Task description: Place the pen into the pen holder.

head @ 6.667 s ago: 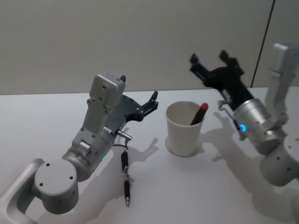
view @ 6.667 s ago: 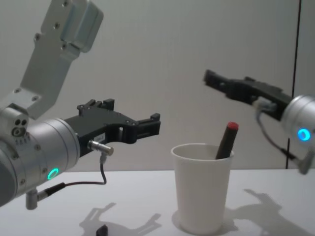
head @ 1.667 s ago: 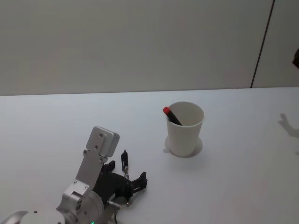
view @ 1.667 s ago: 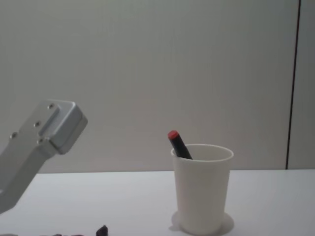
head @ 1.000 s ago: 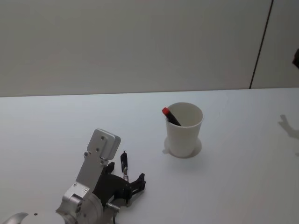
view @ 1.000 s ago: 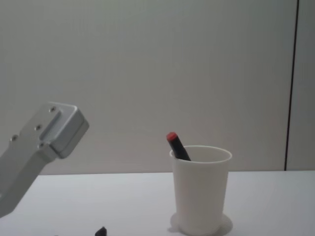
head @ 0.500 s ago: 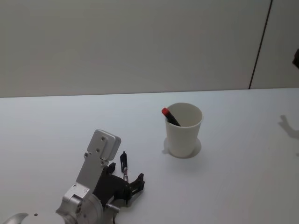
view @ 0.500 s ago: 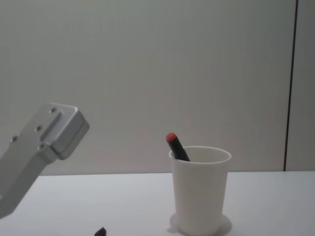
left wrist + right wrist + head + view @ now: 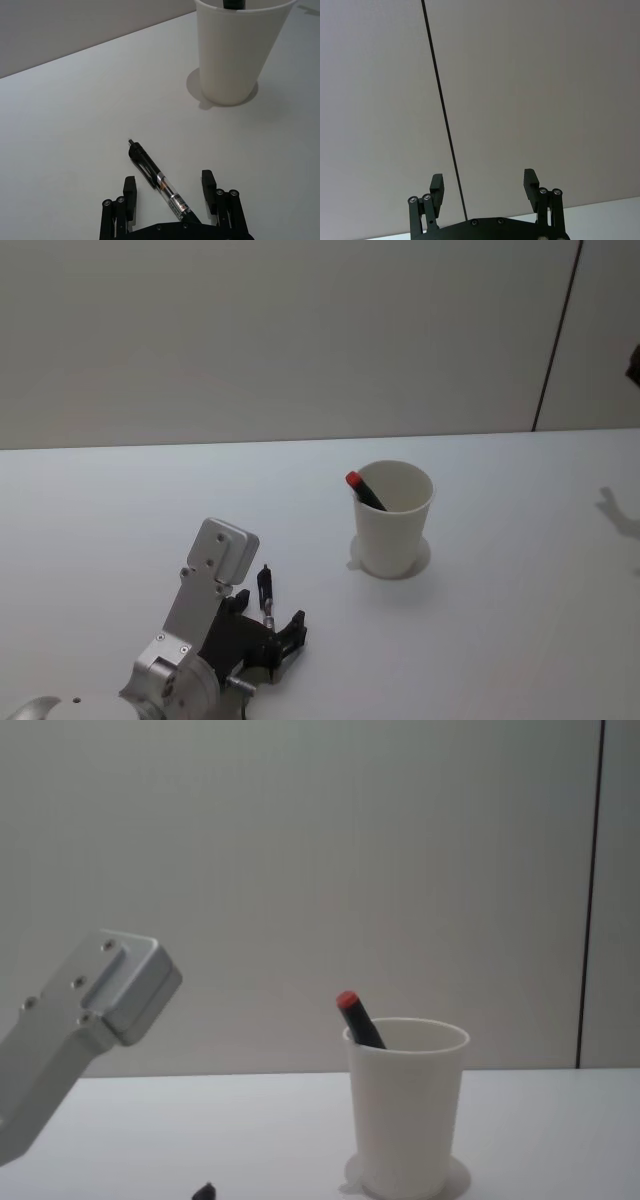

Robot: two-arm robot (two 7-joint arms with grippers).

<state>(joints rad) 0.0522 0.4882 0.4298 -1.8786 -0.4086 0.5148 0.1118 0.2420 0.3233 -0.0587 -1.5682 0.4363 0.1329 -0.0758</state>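
Low at the left of the white table (image 9: 110, 510), left gripper (image 9: 169, 184) spread wide, straddling the black pen (image 9: 152, 170) lying flat between its fingers, ungripped. Farther right, well apart, upright pen holder (image 9: 393, 525) with a red-capped marker (image 9: 362, 488) inside. Right gripper (image 9: 484, 182) raised, also spread open.

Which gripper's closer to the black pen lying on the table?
Left. The left gripper is open and straddles the black pen. The right gripper is raised well away, facing the wall.
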